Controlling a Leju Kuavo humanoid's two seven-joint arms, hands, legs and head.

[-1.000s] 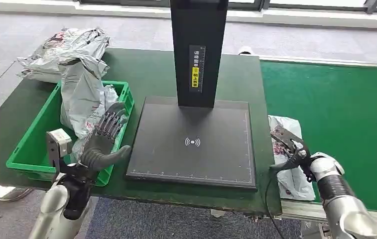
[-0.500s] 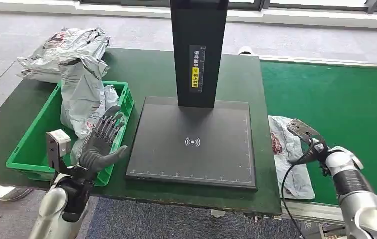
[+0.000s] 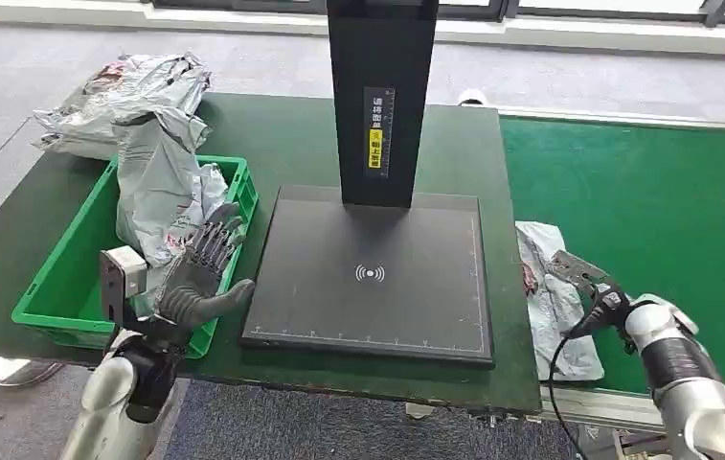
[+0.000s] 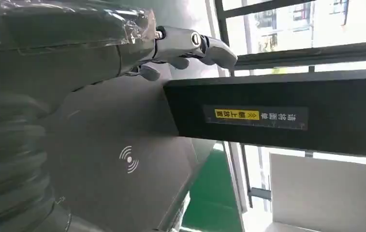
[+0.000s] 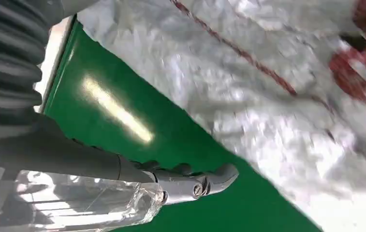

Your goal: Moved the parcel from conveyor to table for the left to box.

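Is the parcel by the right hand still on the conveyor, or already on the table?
On the conveyor. The grey parcel lies flat on the green belt beside the table; the right hand hovers at it, holding nothing.

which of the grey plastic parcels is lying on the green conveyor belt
The flat grey plastic parcel with red print beside the right robot hand; the others sit in the green plastic crate or on the table's far-left corner.

parcel point(image 3: 555, 302) is looking silvery-white with red print; conveyor point(image 3: 655, 192) showing bright green; bin point(image 3: 56, 278) green too; scanner pad point(image 3: 368, 273) sitting matte black, yellow label point(image 3: 375, 149) on the column behind it
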